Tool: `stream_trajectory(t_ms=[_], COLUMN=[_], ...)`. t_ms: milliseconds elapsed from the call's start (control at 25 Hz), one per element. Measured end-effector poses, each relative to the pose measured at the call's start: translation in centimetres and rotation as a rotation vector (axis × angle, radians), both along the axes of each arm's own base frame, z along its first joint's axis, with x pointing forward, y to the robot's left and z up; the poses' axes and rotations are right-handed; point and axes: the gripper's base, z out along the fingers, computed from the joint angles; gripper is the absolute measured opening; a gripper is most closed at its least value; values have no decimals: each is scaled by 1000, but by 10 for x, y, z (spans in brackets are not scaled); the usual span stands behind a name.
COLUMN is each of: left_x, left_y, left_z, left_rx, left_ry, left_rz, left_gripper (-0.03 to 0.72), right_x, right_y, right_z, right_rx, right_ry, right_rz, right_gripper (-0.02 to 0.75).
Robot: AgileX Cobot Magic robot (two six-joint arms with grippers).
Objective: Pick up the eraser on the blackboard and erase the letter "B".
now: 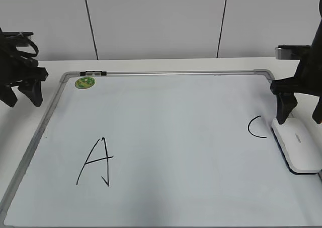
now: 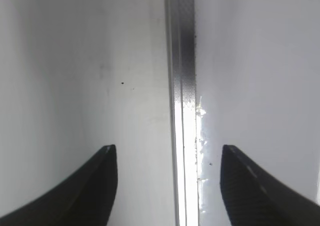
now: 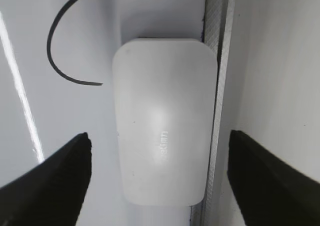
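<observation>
The blackboard (image 1: 176, 122) is a large white board in a grey frame lying flat on the table. The eraser (image 1: 298, 145) is a white rounded block lying on the board's right edge, against the frame. My right gripper (image 1: 299, 121) is open and hovers just above it; in the right wrist view the eraser (image 3: 162, 121) lies between the spread fingers (image 3: 159, 135), untouched. My left gripper (image 1: 23, 103) is open and empty above the board's left frame (image 2: 182, 61). No letter "B" shows on the board; the space between the black "A" and the black "C" is blank.
A black "A" (image 1: 95, 162) is at the board's front left and a black "C" (image 1: 256, 127) just left of the eraser, also in the right wrist view (image 3: 65, 51). A round green sticker (image 1: 85, 82) sits near the far left corner.
</observation>
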Motion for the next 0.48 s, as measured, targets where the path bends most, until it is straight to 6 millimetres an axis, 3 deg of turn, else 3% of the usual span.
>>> stream_trajectory(t_ms=[280,480], left_x=[-5,-9], left_y=[0,1], left_z=[18,34], left_rx=[0,-1], left_ry=[-33,-68], left_rz=[-3,-4], left_gripper=[522,522], right_x=[0,-3], right_y=[0,0], right_z=[2,17], right_rx=[0,1], right_ry=[-3,-41], right_rz=[-7,-8], right_gripper=[616,610])
